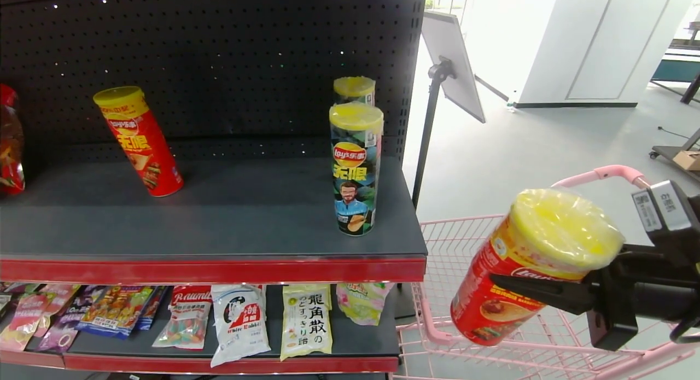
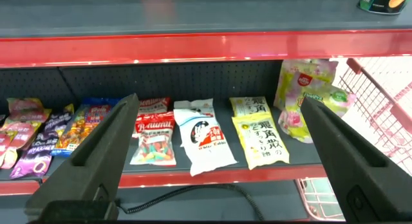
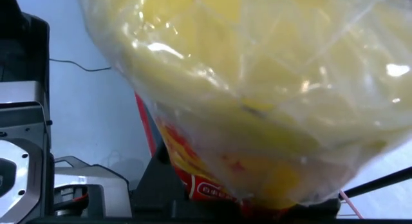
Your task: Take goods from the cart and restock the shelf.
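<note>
Red chip can (image 1: 525, 270) at 4 o'clock of head view, tilted, yellow lid toward camera, clamped in right end effector (image 1: 528, 284), over pink cart (image 1: 470, 227). Left end effector (image 2: 219, 105) fingers spread apart, facing snack packets (image 2: 199, 137) on lower shelf (image 2: 212, 176). Upper shelf (image 1: 219, 216): green chip can (image 1: 355, 167) upright near centre, second green can (image 1: 354, 89) just behind at its 12 o'clock. Leaning red can (image 1: 139, 142) at 10 o'clock, well apart.

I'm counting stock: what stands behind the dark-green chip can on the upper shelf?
A second yellow-lidded can stands behind the dark-green chip can; just its lid and top show, its label is covered.
</note>
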`<state>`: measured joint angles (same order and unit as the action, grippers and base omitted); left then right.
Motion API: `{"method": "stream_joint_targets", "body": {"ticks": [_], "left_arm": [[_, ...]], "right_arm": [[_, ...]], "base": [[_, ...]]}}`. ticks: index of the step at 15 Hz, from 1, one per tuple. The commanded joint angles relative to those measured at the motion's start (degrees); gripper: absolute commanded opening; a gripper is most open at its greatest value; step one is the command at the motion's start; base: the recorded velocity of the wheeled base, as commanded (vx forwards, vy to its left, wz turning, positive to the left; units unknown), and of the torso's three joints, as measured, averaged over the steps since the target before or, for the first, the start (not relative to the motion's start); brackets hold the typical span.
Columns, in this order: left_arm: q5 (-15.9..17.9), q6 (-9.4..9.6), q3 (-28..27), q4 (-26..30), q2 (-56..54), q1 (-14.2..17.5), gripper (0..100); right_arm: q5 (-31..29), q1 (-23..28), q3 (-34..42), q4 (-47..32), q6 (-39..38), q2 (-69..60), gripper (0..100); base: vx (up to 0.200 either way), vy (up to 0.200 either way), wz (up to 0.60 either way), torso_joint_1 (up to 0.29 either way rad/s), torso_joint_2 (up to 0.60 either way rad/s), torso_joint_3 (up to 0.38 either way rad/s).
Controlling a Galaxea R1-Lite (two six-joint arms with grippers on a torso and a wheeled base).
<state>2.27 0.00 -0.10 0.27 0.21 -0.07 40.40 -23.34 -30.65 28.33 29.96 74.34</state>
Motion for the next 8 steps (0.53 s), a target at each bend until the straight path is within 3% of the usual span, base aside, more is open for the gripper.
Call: {"method": "stream_joint_targets", "body": {"ticks": [1, 8], "left_arm": [[0.02, 0.0, 0.01, 0.0, 0.06, -0.01, 100], [0.02, 0.0, 0.01, 0.0, 0.06, -0.01, 100]], "right_arm": [[0.21, 0.32, 0.15, 0.06, -0.26, -1.21, 0], [0.29, -0.03, 2.35, -0.03, -1.05, -3.5, 0]], "base": [[0.0, 0.0, 0.0, 0.0, 0.0, 0.0], [0.0, 0.0, 0.0, 0.0, 0.0, 0.0]]}}
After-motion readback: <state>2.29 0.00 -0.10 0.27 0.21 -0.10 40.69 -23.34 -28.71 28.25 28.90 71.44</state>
